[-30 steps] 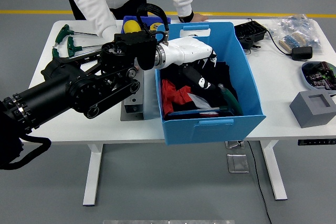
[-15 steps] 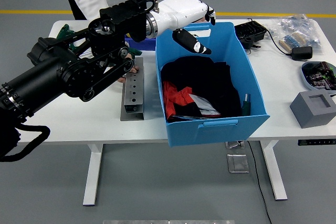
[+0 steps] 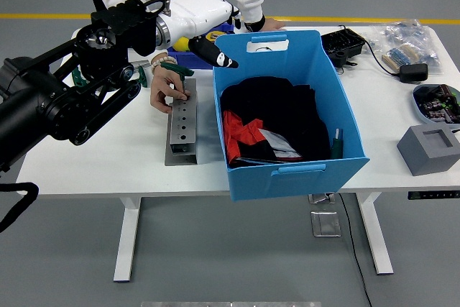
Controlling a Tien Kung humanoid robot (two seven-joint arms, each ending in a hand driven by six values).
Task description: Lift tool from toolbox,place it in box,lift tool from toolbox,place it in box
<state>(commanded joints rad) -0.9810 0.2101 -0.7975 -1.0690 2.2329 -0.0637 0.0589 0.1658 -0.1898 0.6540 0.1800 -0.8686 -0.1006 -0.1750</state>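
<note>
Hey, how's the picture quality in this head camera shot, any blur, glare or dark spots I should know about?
Head view: lighting even and diffuse, only soft shadows under the white table; no strong glare. The left hand looks slightly soft at its edges; the blue box is sharp. The dark cloth inside it loses detail in black.

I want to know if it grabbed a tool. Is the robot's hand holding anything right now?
No. The left hand holds nothing, its fingers loose beside the blue box. The person's hand holds a green-handled tool by its shaft.
</note>
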